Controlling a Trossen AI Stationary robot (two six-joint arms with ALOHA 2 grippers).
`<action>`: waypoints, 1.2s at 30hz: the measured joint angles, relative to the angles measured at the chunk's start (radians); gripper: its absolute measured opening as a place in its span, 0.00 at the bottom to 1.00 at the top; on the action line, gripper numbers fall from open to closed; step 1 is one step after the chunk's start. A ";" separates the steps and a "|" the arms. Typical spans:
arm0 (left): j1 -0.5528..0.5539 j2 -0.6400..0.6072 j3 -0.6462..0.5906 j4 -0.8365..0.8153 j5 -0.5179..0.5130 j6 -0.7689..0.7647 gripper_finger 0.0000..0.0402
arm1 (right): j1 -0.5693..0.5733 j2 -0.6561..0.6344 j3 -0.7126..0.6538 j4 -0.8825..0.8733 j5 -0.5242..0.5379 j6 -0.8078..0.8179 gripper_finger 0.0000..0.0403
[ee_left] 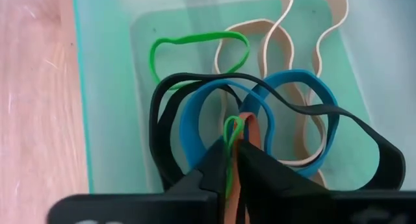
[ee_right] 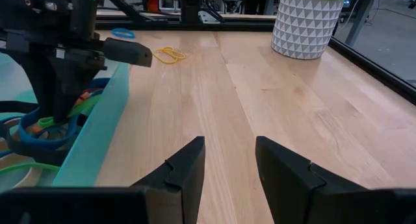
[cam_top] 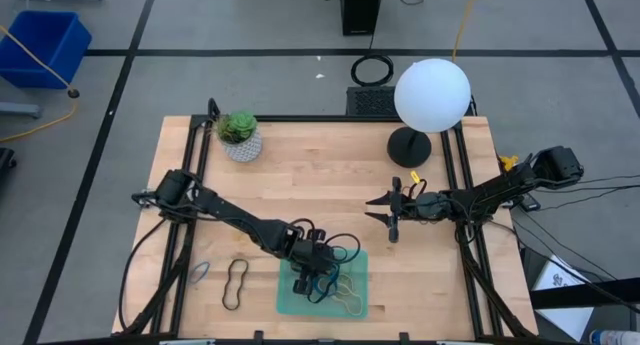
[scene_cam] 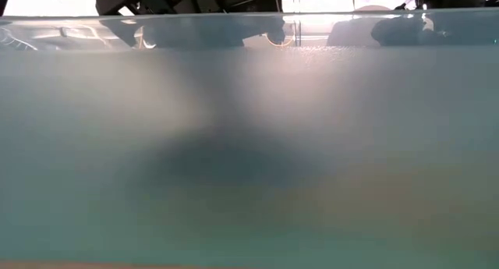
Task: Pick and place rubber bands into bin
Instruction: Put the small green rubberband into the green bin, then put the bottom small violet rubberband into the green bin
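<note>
The bin (cam_top: 283, 303), a shallow translucent green tray, sits at the table's near edge. My left gripper (ee_left: 234, 156) reaches down into it, nearly shut on thin rubber bands. Around its tips lie blue (ee_left: 195, 120), black (ee_left: 162, 100), tan (ee_left: 305, 29) and green (ee_left: 195, 42) bands on the bin's floor. A black band (cam_top: 235, 283) and a pale one (cam_top: 200, 275) lie on the wood left of the bin. My right gripper (ee_right: 231, 152) hovers open over the table's right half, holding nothing. My left gripper pinches a thin green loop (ee_left: 233, 130) and an orange band (ee_left: 250, 130) between its two fingertips, slanting down from above into the bin. Both loops stick out past the tips over the pile of bands. Whether the blue and black bands are also caught, I cannot tell.
A potted plant (cam_top: 240, 135) stands at the far left and a white globe lamp (cam_top: 432, 93) at the far right. A yellow band (ee_right: 170, 54) and a blue one (ee_right: 122, 34) lie on the wood. The bin's wall (scene_cam: 249, 144) fills the low view.
</note>
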 joint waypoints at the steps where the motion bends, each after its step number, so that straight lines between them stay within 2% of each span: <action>1: 0.000 0.000 0.000 -0.001 0.000 0.000 0.13 | 0.000 0.000 0.000 0.000 0.000 0.000 0.33; 8: 0.000 0.000 0.000 -0.003 -0.006 0.001 0.25 | 0.000 0.000 0.000 0.000 0.000 0.000 0.33; 16: 0.003 -0.038 0.002 -0.038 -0.027 0.011 0.45 | 0.000 0.000 0.000 0.001 0.000 0.000 0.33; 22: 0.016 -0.142 0.001 -0.177 -0.024 0.008 0.54 | 0.001 -0.003 -0.001 0.028 -0.001 0.013 0.33; 29: 0.028 -0.318 0.001 -0.257 -0.028 0.057 0.57 | 0.001 -0.046 0.018 0.010 -0.005 0.021 0.33; 32: 0.027 -0.406 0.001 -0.269 -0.027 0.107 0.57 | 0.001 -0.077 0.063 -0.081 -0.042 0.019 0.33; 36: 0.027 -0.538 -0.035 -0.289 -0.026 0.156 0.57 | 0.001 -0.103 0.187 -0.346 -0.054 0.000 0.33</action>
